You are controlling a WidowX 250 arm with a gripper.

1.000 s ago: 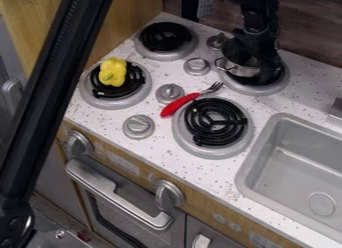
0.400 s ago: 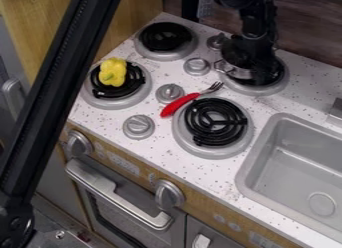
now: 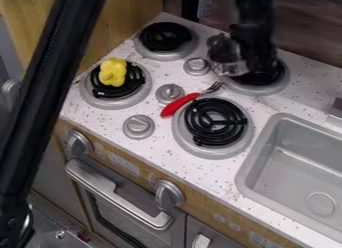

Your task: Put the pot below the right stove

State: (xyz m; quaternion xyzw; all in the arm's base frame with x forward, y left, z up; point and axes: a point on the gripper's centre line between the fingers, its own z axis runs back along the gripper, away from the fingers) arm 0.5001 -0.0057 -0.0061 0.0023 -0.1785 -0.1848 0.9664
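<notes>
Hanging over the back right burner (image 3: 267,89), black gripper (image 3: 250,62) clamped on the silver pot (image 3: 231,68), pot blurred by the burner's upper-left edge, red-handled fork (image 3: 180,105) lying nearby.

Pot (image 3: 233,68), silver; pepper (image 3: 113,72), yellow; fork (image 3: 179,105), red handle, silver tines. Counter (image 3: 157,149), white, dark-speckled; burners (image 3: 215,123), black coils, grey rims; sink (image 3: 294,167), grey.

Four burners (image 3: 215,123); four countertop knobs (image 3: 139,126); two front knobs (image 3: 169,193); one pot (image 3: 233,68); one yellow pepper (image 3: 113,72); one fork (image 3: 180,104); one sink (image 3: 244,179).
</notes>
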